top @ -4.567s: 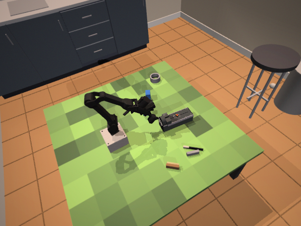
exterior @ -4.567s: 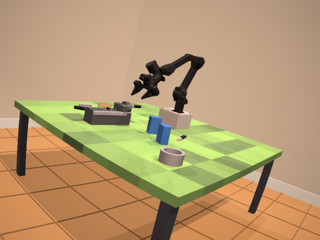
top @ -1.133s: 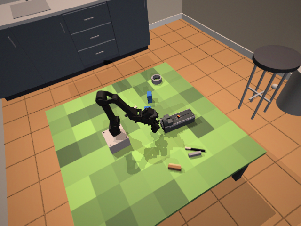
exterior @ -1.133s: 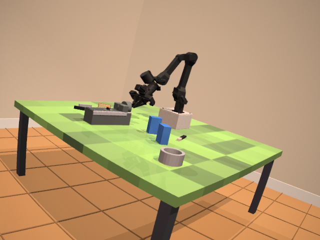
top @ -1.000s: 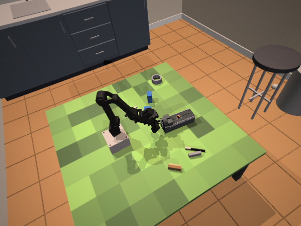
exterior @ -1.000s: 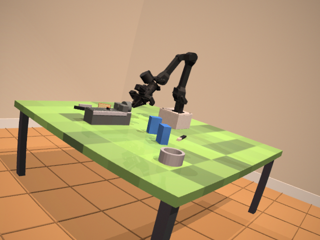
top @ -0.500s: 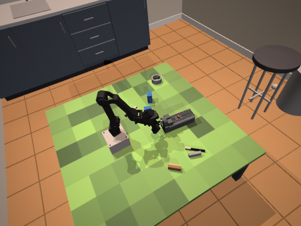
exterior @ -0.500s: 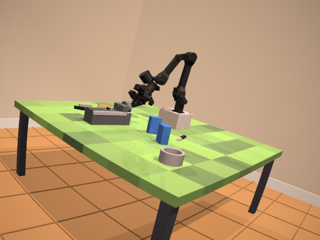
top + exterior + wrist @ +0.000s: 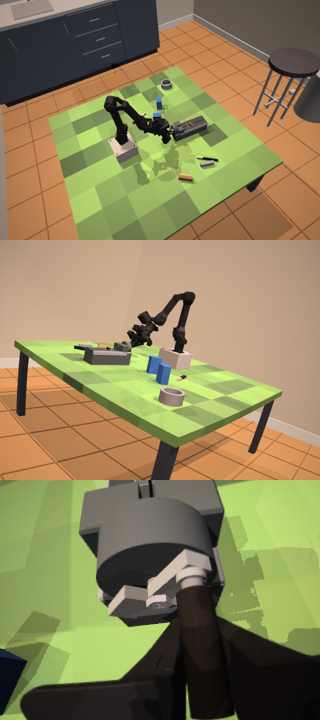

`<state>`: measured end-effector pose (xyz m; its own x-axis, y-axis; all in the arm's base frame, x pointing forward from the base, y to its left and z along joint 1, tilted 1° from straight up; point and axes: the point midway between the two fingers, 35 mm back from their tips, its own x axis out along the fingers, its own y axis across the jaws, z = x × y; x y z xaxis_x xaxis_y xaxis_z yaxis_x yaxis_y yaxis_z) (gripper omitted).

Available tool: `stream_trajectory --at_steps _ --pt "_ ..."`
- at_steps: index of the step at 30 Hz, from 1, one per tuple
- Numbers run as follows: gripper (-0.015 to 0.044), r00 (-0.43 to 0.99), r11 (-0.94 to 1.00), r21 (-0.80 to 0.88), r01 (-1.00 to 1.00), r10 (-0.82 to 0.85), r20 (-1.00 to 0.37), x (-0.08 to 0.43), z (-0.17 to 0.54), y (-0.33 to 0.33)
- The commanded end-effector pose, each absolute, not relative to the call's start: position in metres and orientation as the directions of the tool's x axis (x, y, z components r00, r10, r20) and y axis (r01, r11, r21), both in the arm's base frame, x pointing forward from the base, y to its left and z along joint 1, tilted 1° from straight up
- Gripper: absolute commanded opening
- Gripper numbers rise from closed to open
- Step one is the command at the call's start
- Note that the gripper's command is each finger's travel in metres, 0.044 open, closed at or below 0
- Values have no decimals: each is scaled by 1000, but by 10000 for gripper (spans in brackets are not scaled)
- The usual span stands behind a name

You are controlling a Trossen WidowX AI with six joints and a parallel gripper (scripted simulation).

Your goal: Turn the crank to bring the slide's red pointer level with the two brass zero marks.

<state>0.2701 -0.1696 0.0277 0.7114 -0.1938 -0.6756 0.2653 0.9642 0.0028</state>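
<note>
The dark grey machine (image 9: 191, 132) (image 9: 107, 359) lies on the table, its round grey housing (image 9: 152, 527) facing the arm. The red pointer (image 9: 189, 123) (image 9: 108, 347) sits partway along the slot on top. The brass marks are too small to tell whether it is level with them. The pale crank arm (image 9: 170, 573) slants up to the right from the hub in the wrist view and carries the brown handle (image 9: 204, 680). My gripper (image 9: 169, 131) (image 9: 132, 344) (image 9: 193, 623) is shut on the handle, a dark finger on each side of it.
Two blue blocks (image 9: 158, 103) (image 9: 163, 374) stand beside the machine; a grey ring (image 9: 166, 84) (image 9: 171, 397) lies beyond them. A black marker (image 9: 209, 159), a grey bar (image 9: 207, 163) and an orange block (image 9: 185, 177) lie on the machine's other side. A small pale-and-black piece (image 9: 181, 377) lies near the arm's base.
</note>
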Motion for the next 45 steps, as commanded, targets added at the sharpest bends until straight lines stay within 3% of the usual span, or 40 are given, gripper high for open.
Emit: stream_trajectory --at_steps 1,36,45 --pt "0 704 961 -5 275 -205 -680 269 25 -173" --pt "0 707 962 1 275 -201 -678 269 25 -173" --pt "236 707 962 1 275 -201 -678 269 25 -173"
